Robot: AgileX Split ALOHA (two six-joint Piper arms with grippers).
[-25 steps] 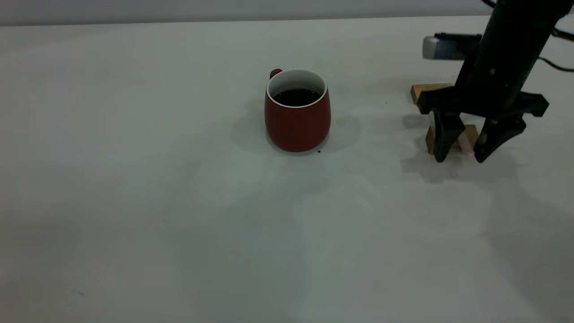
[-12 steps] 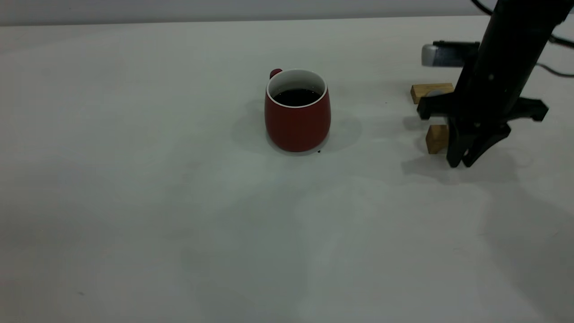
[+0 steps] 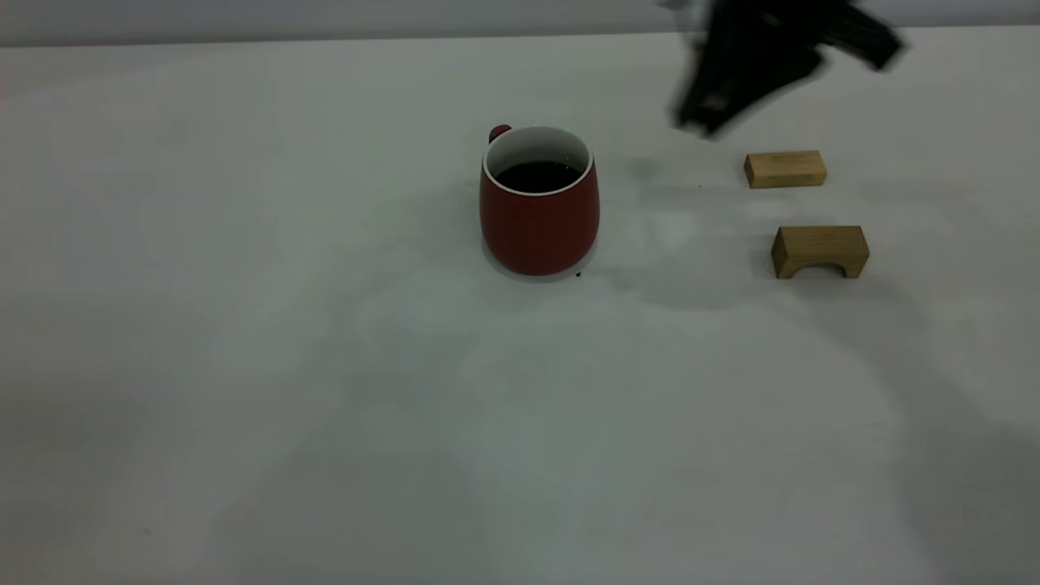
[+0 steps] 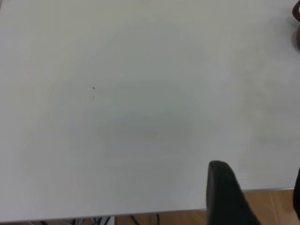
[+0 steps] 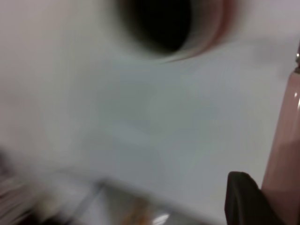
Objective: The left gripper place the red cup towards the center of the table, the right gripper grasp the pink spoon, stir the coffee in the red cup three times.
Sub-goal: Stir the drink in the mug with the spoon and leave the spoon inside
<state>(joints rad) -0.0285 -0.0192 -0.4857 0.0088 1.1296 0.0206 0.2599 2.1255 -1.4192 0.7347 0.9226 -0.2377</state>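
The red cup [image 3: 539,218] stands upright near the middle of the table [image 3: 325,366], its handle turned to the far side and dark coffee [image 3: 538,175] inside. My right gripper [image 3: 704,120] hangs in the air behind and to the right of the cup, blurred by motion. In the right wrist view the pink spoon [image 5: 284,150] has its handle pressed against a black finger [image 5: 241,197], with the cup [image 5: 213,28] ahead. The exterior view shows the spoon's blurred metal end at the top edge. My left gripper [image 4: 260,190] is open over the table's edge, far from the cup.
Two tan wooden blocks lie right of the cup: a flat one [image 3: 786,168] farther back and an arched one [image 3: 819,250] nearer. Brown floor [image 4: 276,206] shows past the table edge under the left gripper.
The right gripper shut on the spoon at the blocks, then rose and swung left toward the cup. Both blocks now stand uncovered. The cup has not moved.
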